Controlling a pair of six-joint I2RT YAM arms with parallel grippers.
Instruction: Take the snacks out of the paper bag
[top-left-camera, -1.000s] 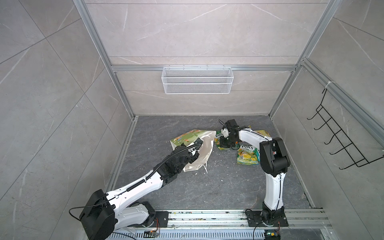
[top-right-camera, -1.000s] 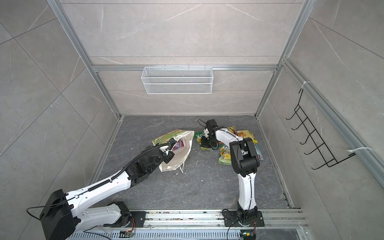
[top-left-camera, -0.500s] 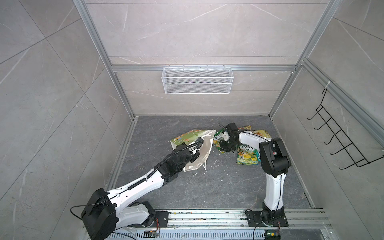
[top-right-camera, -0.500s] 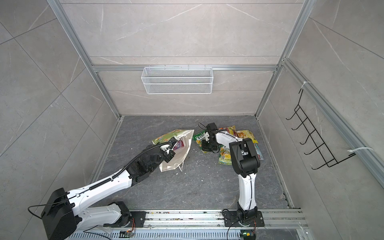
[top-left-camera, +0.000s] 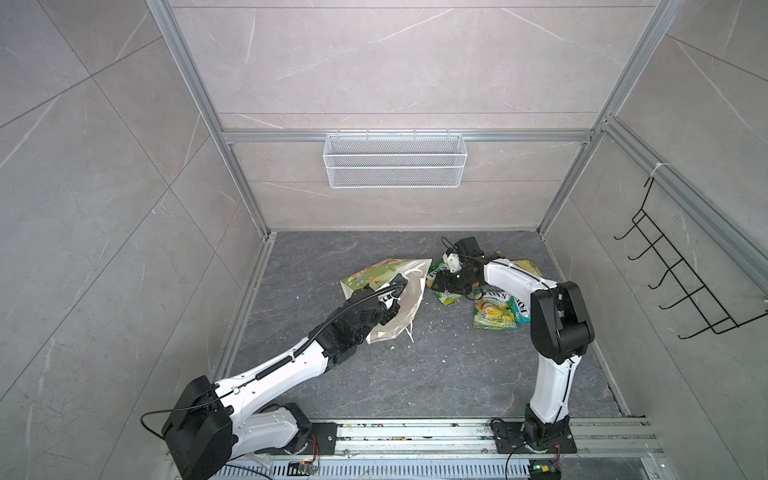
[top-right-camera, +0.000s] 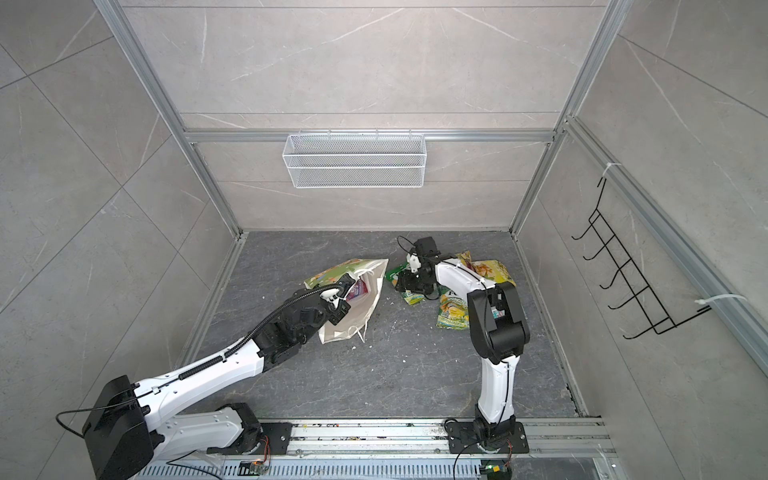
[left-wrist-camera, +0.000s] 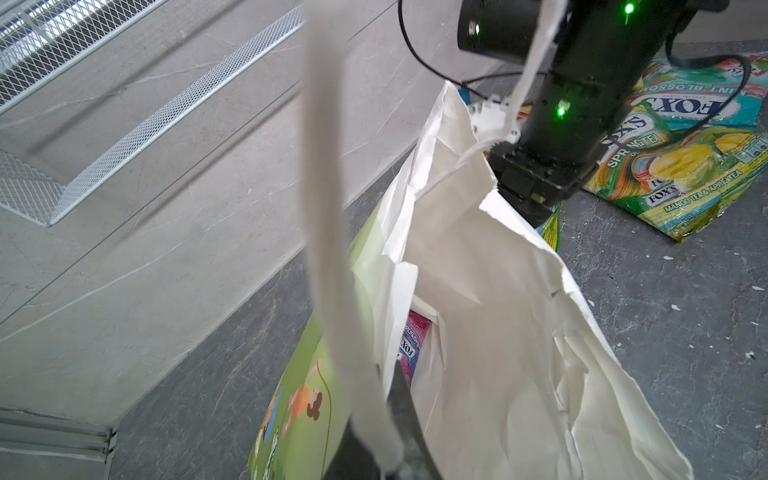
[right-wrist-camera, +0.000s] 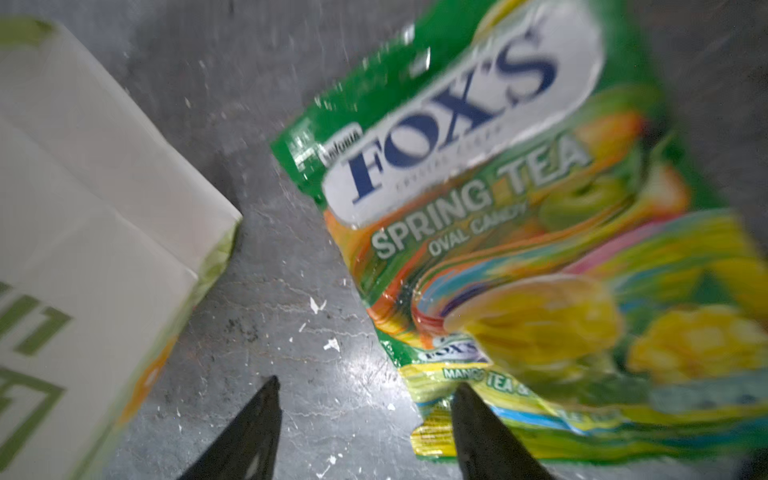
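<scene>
The paper bag (top-left-camera: 399, 320) (top-right-camera: 349, 324) lies on its side mid-floor, its mouth held up by my left gripper (top-left-camera: 392, 297) (left-wrist-camera: 395, 436), which is shut on its rim by a cord handle. A purple snack (left-wrist-camera: 415, 336) (top-right-camera: 359, 289) shows inside the bag. My right gripper (right-wrist-camera: 365, 382) (top-left-camera: 446, 282) is open just above the floor, one finger over the corner of a green FOX'S snack (right-wrist-camera: 498, 208) (top-right-camera: 411, 297) lying beside the bag (right-wrist-camera: 83, 208). More snacks lie to the right: green-yellow (top-left-camera: 494, 309), teal (top-left-camera: 521, 309), yellow (top-left-camera: 525, 268).
A white wire mesh basket (top-left-camera: 395, 166) hangs on the back wall. A black hook rack (top-left-camera: 685, 286) sticks out from the right wall. Small white paper scraps (right-wrist-camera: 332, 345) dot the grey floor. The arms' base rail (top-left-camera: 415, 432) runs along the front.
My right gripper has opened and let go of the green snack, which now lies on the floor beside the bag. The left arm has kept its hold on the bag.
</scene>
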